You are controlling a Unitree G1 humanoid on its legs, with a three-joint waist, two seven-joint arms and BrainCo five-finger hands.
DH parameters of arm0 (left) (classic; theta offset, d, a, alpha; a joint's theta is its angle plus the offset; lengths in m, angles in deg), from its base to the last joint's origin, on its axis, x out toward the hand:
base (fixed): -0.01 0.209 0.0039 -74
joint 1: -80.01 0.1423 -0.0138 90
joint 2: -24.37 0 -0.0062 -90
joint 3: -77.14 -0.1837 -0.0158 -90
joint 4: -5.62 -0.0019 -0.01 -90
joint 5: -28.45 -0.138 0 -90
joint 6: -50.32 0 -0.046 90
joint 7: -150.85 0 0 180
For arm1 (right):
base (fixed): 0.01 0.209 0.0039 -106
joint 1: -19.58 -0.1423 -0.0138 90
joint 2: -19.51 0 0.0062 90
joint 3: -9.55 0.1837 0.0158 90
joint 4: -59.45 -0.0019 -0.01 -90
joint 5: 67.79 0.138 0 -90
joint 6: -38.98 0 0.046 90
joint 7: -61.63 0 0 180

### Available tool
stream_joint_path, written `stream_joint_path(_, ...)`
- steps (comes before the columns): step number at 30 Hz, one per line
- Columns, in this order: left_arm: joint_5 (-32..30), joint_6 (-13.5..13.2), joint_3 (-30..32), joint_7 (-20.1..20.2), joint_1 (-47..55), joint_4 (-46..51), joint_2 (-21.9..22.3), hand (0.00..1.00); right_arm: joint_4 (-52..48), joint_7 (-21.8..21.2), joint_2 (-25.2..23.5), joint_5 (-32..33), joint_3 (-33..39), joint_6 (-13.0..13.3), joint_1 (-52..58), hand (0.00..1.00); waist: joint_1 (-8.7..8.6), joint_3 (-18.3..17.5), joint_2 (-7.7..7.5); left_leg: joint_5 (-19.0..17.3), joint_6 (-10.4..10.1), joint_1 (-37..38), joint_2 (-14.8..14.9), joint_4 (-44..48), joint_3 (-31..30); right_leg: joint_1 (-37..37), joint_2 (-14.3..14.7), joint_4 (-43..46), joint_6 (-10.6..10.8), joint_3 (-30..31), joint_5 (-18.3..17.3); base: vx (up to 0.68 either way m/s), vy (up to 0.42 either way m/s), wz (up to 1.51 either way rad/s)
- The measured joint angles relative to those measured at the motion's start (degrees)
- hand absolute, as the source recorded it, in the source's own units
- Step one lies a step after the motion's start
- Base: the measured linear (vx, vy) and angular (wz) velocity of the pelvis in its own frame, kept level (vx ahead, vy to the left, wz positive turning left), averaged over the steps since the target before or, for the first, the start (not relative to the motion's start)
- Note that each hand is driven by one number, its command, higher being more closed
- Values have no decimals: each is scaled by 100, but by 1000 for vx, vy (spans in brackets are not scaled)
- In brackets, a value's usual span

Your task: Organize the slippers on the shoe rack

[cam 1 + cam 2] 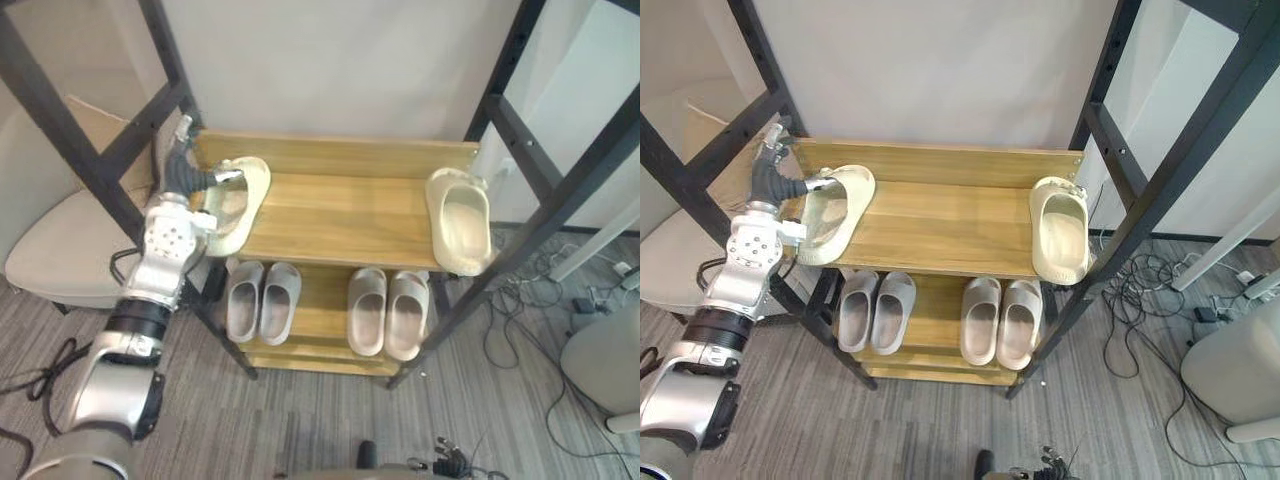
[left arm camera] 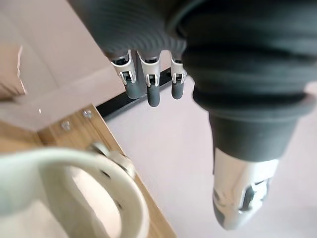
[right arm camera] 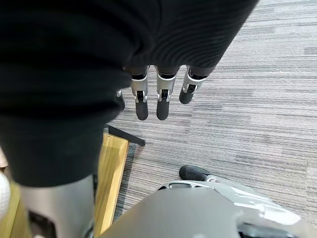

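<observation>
Where left hand (image 1: pixel 190 180) hovers | cream slipper (image 1: pixel 255 188), sole down | top shelf (image 1: pixel 340 215)

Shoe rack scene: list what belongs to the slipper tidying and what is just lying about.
Job: shoe rack; left cream slipper, beside the left hand; right cream slipper; left grey pair and right grey pair on the lower shelf.
Lying about: beige chair; floor cables; black metal frame.

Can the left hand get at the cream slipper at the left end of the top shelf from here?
Probably yes. The left hand sits right beside that slipper, fingers straight and thumb at its edge. Nothing on the top shelf lies between them.
</observation>
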Motion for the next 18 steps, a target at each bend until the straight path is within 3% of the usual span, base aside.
stream_joint_path(6,-124,123,-1,22,-258,-483,-88,0,-6,-4,-16,85,109,26,1,0,-13,100,41,-1,1,-8,0,1,10,-33,8,0,-14,53,13,-15,-13,-5)
stream_joint_path(18,-1376,251,-248,148,-524,-1125,-414,0,-159,-4,-19,214,123,94,50,0,-45,175,78,-5,-3,-97,21,31,34,-134,37,2,-44,111,45,-25,-21,-2)
